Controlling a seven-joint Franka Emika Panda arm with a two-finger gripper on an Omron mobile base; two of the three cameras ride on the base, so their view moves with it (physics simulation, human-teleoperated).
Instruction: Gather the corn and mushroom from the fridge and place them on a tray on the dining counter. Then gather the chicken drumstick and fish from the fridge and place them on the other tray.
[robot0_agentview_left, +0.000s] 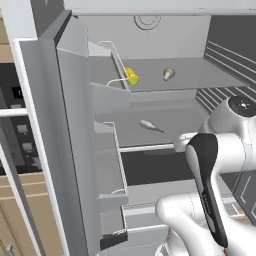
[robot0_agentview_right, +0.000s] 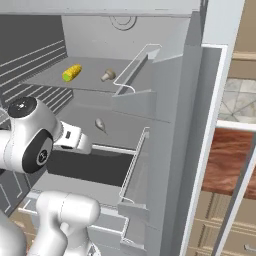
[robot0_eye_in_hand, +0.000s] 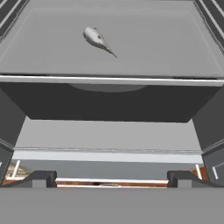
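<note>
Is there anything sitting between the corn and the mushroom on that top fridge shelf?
No. In both base views the corn and the mushroom lie apart on the top shelf, with only bare shelf between them.

No readable text, label, brand or number appeared anywhere (the fridge (robot0_agentview_left: 150, 45) walls and shelves were plain grey, and the robot's body carried only small markings too tiny to read).

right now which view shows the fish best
The hand view: the fish lies unobstructed on the middle fridge shelf, shape and tail clear. In the left base view and right base view it is a small grey sliver on that shelf.
</note>
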